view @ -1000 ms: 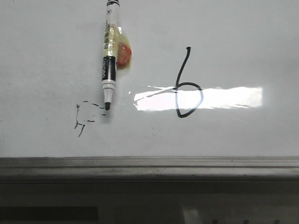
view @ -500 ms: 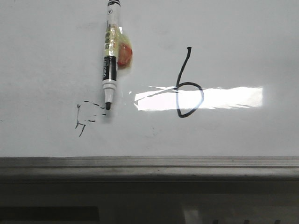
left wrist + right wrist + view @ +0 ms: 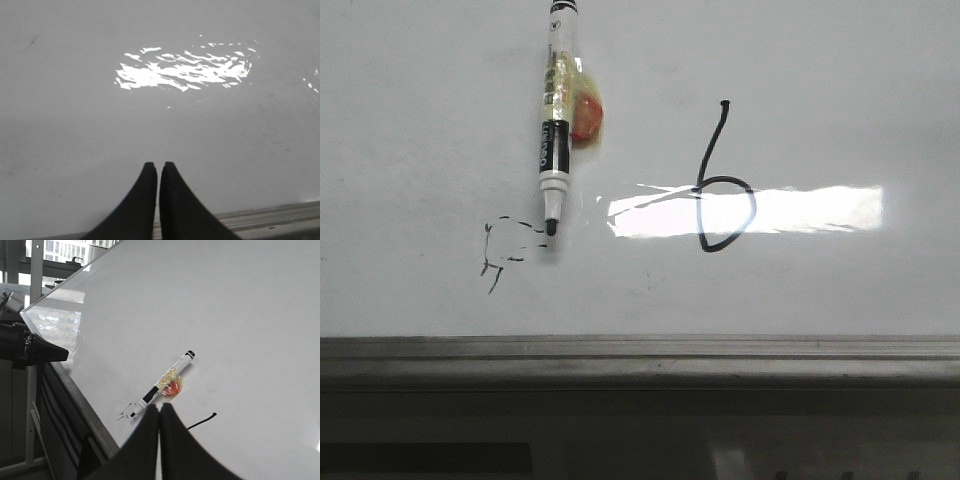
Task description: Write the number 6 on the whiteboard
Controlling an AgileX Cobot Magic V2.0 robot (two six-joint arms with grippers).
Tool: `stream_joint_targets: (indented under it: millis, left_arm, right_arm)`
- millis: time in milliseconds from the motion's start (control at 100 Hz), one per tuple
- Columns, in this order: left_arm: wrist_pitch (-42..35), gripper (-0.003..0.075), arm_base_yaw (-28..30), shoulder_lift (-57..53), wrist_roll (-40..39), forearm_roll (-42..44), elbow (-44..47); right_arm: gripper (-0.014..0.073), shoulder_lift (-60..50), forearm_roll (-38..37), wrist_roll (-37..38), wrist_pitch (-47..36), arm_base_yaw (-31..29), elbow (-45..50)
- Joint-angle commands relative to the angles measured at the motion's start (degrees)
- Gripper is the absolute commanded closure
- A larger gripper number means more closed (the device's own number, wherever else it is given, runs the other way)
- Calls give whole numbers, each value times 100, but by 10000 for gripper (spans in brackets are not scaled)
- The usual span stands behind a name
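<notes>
The number 6 (image 3: pixel 720 180) is drawn on the whiteboard (image 3: pixel 820 80), to the right of the marker (image 3: pixel 556 120), its loop crossing the bright glare. A faint scribble (image 3: pixel 500 255) lies near the marker tip. The left gripper (image 3: pixel 158 167) and the right gripper (image 3: pixel 159 410) are both closed and hold nothing.

Daylit window (image 3: pixel 60 247), buildings outside; dark frame (image 3: pixel 35 270) beside it

Front view faces the whiteboard (image 3: pixel 420 100) close, square-on. Left wrist view looks down at bare board near its tray edge (image 3: pixel 280 220). Right wrist view sits farther back, oblique, sharing the marker (image 3: pixel 162 384) with front
</notes>
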Motion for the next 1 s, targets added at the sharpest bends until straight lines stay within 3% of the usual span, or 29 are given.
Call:
stream_joint_targets:
  millis: [0,990]
  left_arm:
    - [-271,741,19,44,-95,10,131]
    - [-30,741,19,44,-95,-16,131]
  right_arm:
    - [638,60,71,-41,-442,-31,-136]
    - [638,60,71,-41,-442,-31,-136]
